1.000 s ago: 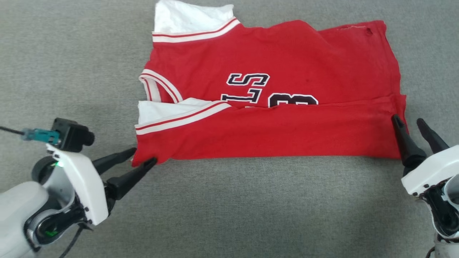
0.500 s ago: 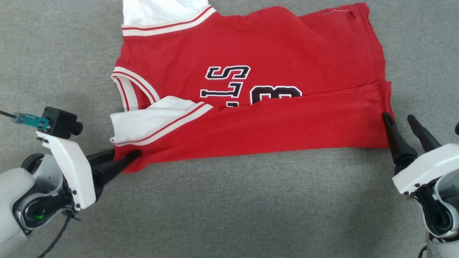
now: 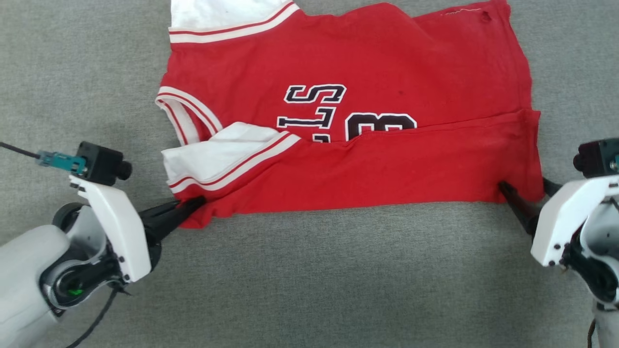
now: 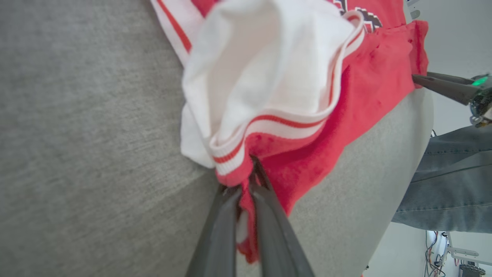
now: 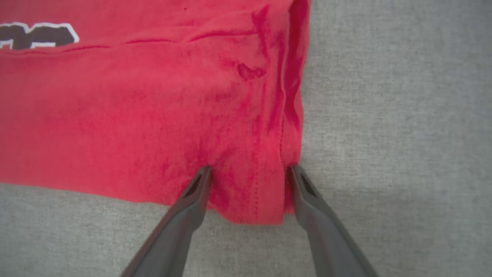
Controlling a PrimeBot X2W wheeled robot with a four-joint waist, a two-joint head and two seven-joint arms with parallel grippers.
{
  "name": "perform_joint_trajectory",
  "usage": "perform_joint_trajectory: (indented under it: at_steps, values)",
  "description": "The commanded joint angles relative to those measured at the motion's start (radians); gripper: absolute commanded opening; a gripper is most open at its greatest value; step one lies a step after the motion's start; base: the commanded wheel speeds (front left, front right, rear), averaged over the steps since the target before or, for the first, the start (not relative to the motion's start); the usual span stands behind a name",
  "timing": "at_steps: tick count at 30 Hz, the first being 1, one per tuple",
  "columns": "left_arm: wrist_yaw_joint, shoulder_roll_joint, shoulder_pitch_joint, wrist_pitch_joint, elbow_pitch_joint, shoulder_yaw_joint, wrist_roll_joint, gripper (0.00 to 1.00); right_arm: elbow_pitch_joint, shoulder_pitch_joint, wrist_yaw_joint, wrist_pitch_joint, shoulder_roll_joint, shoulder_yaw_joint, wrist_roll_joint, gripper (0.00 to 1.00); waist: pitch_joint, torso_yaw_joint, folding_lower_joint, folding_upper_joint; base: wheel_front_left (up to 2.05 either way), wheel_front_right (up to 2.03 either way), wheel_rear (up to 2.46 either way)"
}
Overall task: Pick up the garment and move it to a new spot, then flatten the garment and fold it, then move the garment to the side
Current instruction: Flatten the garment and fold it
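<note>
Across the grey bench (image 3: 309, 280) we see the garment (image 3: 387, 58) lying spread, its near edge folded over the lower half of the black numerals (image 3: 379, 125). Our left end effector (image 3: 196, 205) is clamped tight on the near-left corner, just beside the white sleeve (image 3: 213, 154). Our right end effector (image 3: 524, 186) stands parted, its fingers (image 5: 188, 200) straddling the near-right hem corner, one tip on either side.

Soft matt cloth garment (image 3: 367, 169)

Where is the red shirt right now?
In the head view, the garment lies on the grey surface, with the left gripper and right gripper at its near corners.
</note>
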Motion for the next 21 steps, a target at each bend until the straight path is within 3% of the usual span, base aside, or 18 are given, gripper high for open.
perform_joint_trajectory:
  at_steps: [1,6,7,8,9,14,21]
  values:
    - [0.003,-0.024,0.004,0.001,-0.003,-0.023,0.020,0.00,0.034,-0.023,0.000,0.020,0.001,0.001,-0.011,1.00,0.001,0.010,0.0000,0.0000,0.00,0.00,0.00]
    - [0.003,-0.044,-0.004,-0.010,-0.001,-0.033,0.025,0.00,0.108,-0.045,0.000,0.030,0.008,-0.002,-0.036,0.97,-0.004,0.030,0.0000,0.0000,0.00,0.00,0.00]
    - [0.003,-0.049,-0.004,-0.016,0.000,-0.034,0.025,0.00,0.125,-0.047,0.000,0.032,0.010,0.000,-0.041,0.44,-0.007,0.033,0.0000,0.0000,0.00,0.00,0.00]
    - [0.003,-0.052,-0.003,-0.022,0.001,-0.035,0.025,0.00,0.138,-0.048,0.000,0.029,0.013,0.001,-0.043,0.44,-0.010,0.036,0.0000,0.0000,0.00,0.00,0.00]
    - [0.003,-0.053,-0.001,-0.026,0.001,-0.037,0.026,0.00,0.150,-0.045,0.000,0.029,0.015,0.001,-0.043,0.00,-0.015,0.040,0.0000,0.0000,0.00,0.00,0.00]
    - [0.003,-0.043,0.026,-0.074,-0.025,-0.041,0.028,0.00,0.146,-0.027,0.000,-0.005,0.008,-0.017,-0.030,0.00,-0.044,0.051,0.0000,0.0000,0.00,0.00,0.00]
    - [0.003,0.015,0.092,-0.144,-0.101,-0.051,0.034,0.00,0.074,0.052,0.000,0.008,-0.032,-0.058,-0.003,0.00,-0.088,0.066,0.0000,0.0000,0.00,0.00,0.00]
